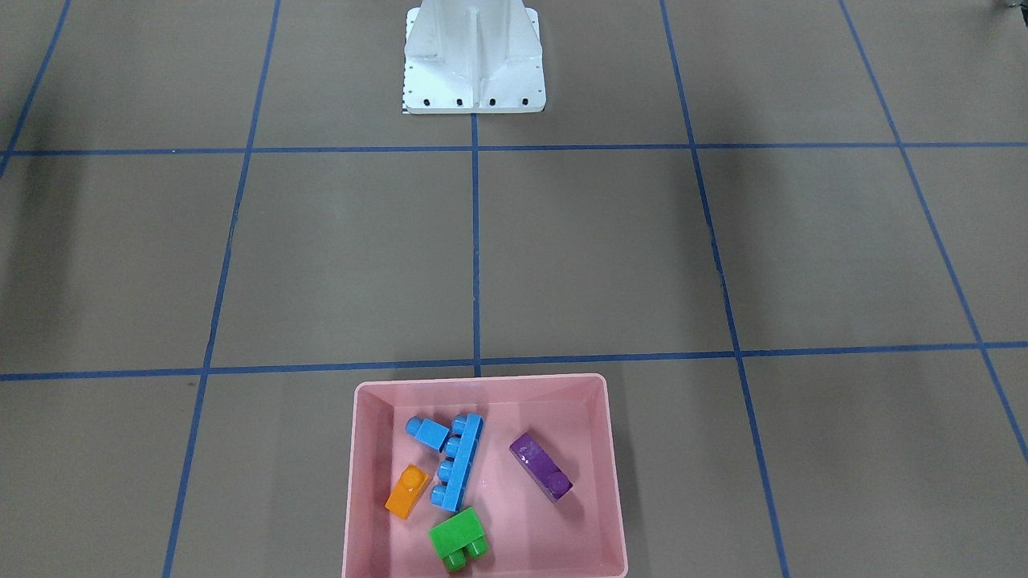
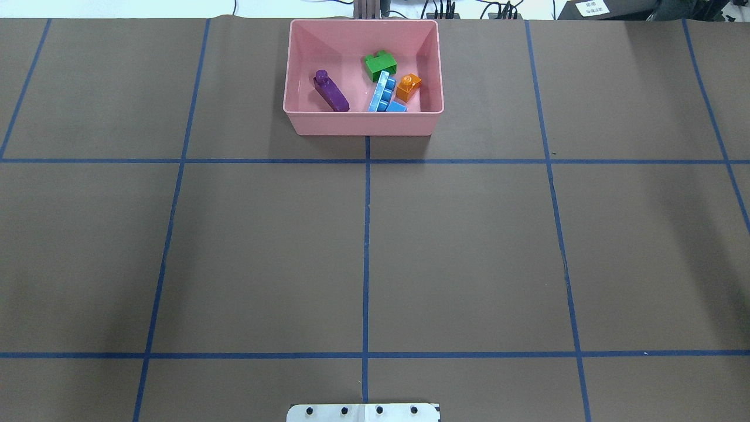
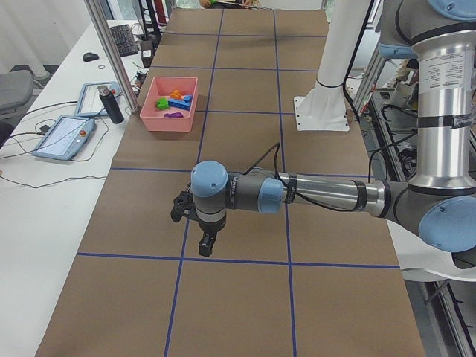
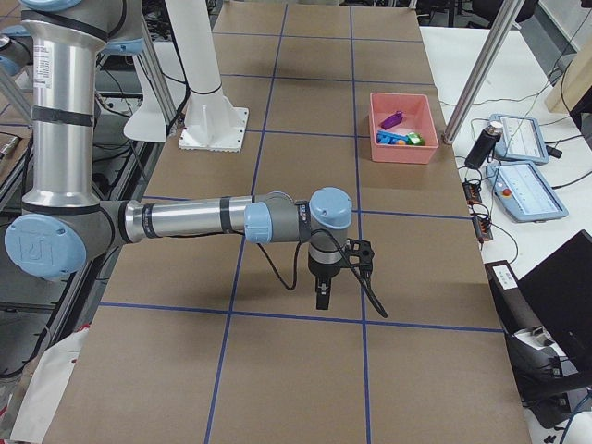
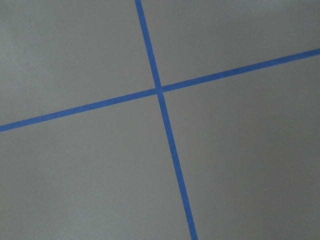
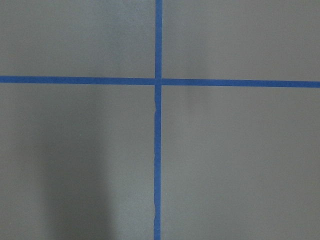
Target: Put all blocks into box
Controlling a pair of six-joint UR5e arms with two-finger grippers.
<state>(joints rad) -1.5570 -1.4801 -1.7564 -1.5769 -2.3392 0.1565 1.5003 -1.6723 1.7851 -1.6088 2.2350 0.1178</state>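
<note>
Well apart from the box (image 1: 368,449), the left gripper (image 3: 205,242) and right gripper (image 4: 321,294) hang above the table (image 1: 610,257), holding nothing; whether their fingers are spread I cannot tell. All five blocks lie in the box. The long blue (image 1: 458,472) lies on its side, studs toward the orange (image 1: 407,491), with the small blue (image 1: 428,433) and green (image 1: 458,536) at its ends. The purple (image 1: 540,466) lies slanted, apart.

Robotics lab (taped grid (image 2: 366,258), teach pendants (image 4: 525,190))
</note>
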